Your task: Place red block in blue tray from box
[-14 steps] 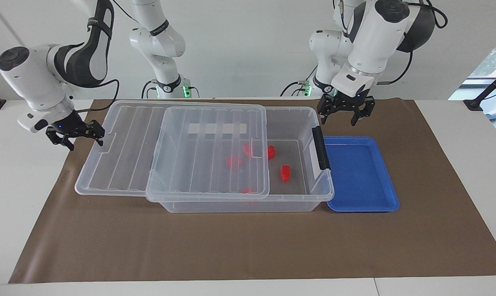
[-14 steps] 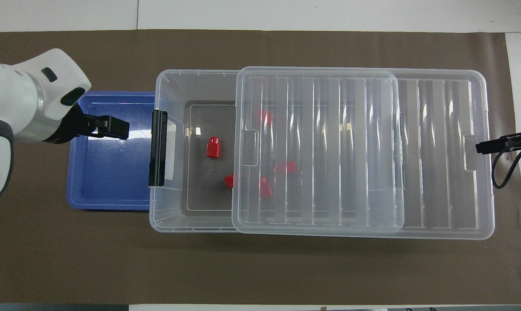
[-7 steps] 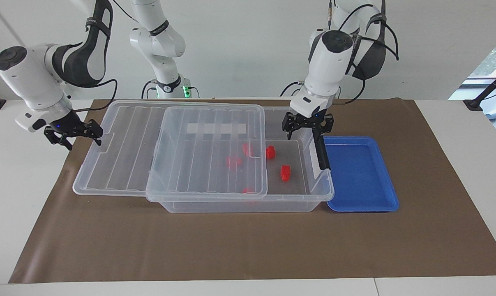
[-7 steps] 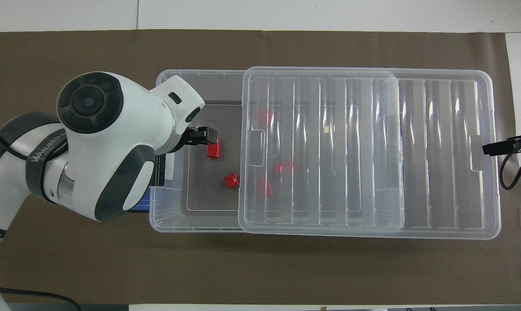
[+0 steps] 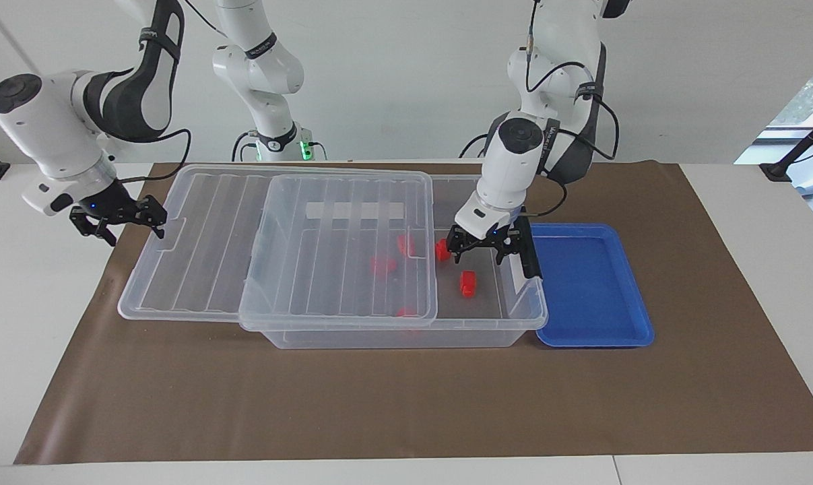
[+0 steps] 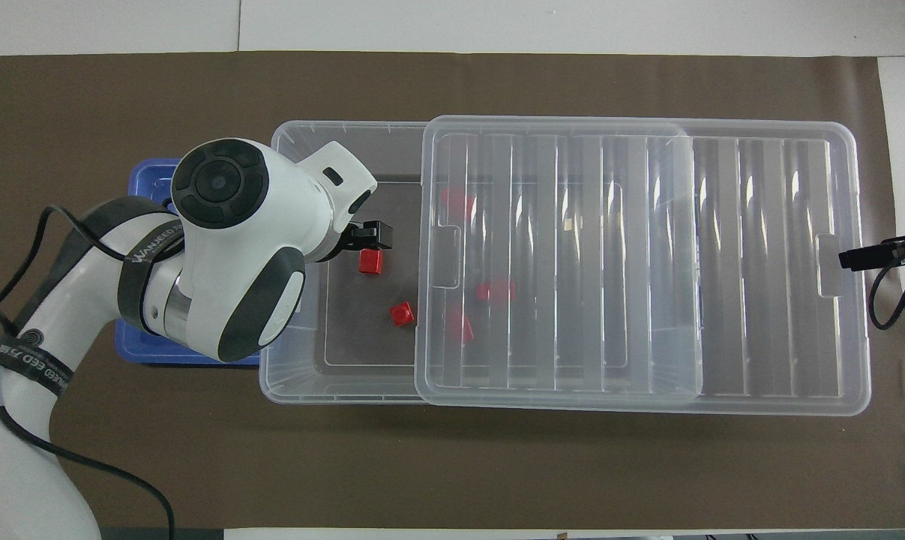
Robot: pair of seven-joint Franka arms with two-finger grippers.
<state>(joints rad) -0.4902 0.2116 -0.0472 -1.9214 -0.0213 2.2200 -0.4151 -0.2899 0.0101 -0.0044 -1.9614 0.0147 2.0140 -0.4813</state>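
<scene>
The clear box (image 5: pixel 527 316) (image 6: pixel 295 375) stands mid-table with its ribbed lid (image 5: pixel 278 249) (image 6: pixel 647 262) slid toward the right arm's end. Two red blocks lie uncovered on its floor: one (image 5: pixel 468 283) (image 6: pixel 370 261) and another (image 5: pixel 442 249) (image 6: pixel 402 313) nearer the robots. More red blocks (image 6: pixel 495 291) show through the lid. My left gripper (image 5: pixel 478 256) (image 6: pixel 370 236) hangs open and empty low in the uncovered end, over these two blocks. The blue tray (image 5: pixel 591 283) (image 6: pixel 141 180) sits beside the box and holds nothing. My right gripper (image 5: pixel 120 219) (image 6: pixel 849 259) stands open at the lid's outer edge.
A brown mat (image 5: pixel 406 404) covers the table under everything. The box's black latch (image 5: pixel 531 252) stands on the wall next to the tray. In the overhead view the left arm hides most of the tray.
My left arm swung from above the blue tray over to the box and came down into its uncovered end. The lid and right gripper shifted slightly toward the right arm's end.
</scene>
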